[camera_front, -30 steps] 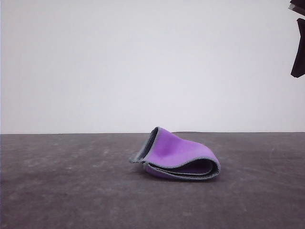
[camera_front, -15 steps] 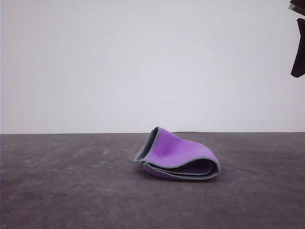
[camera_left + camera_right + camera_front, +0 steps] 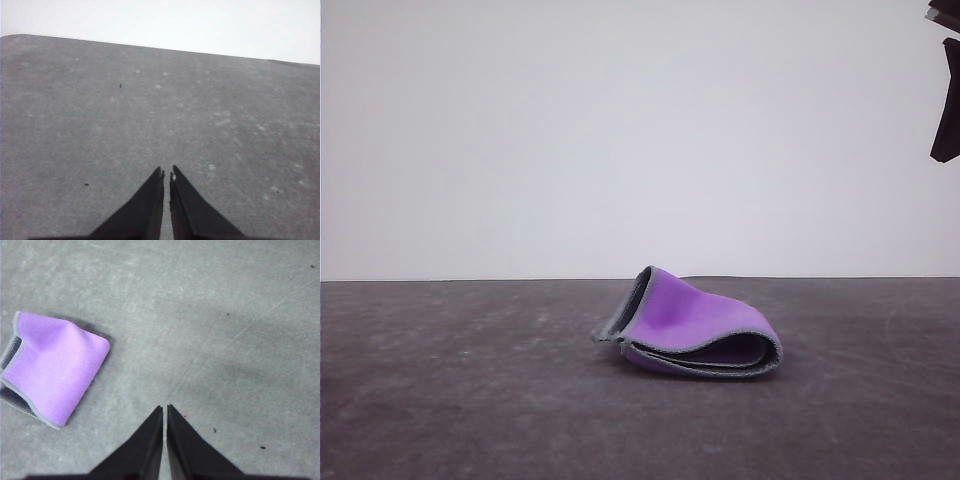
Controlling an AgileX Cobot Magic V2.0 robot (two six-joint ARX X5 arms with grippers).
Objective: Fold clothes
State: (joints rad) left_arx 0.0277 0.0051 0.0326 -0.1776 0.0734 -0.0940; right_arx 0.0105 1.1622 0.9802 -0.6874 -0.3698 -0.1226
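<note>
A: Front view. The cloth [image 3: 692,335] lies folded on the dark grey worktop [image 3: 450,400], about midway between its left and right edges and nearer the far edge than the near one. Purple face outward, light grey stitched edging around the layers, the rounded fold toward the right, the open edges lifted at the left.

B: And relative to the grippers?

A: In the front view a dark part of the right arm [image 3: 946,100] hangs at the upper right, high above the worktop and well apart from the cloth. In the right wrist view the cloth [image 3: 52,367] lies off to one side of the right gripper [image 3: 164,409], apart from it; bare worktop [image 3: 240,340] lies ahead of the tips.

B: State of the right gripper?

A: Its two fingers [image 3: 150,440] stand together with only a hairline slit between them, holding nothing.

B: The left one?

A: Left wrist view: the left gripper [image 3: 166,171] is likewise drawn narrow, tips nearly touching, nothing held, above bare worktop [image 3: 100,100] speckled with pale flecks.

B: Any writing or labels?

A: No readable mark on the cloth's visible faces or on the fingers.
</note>
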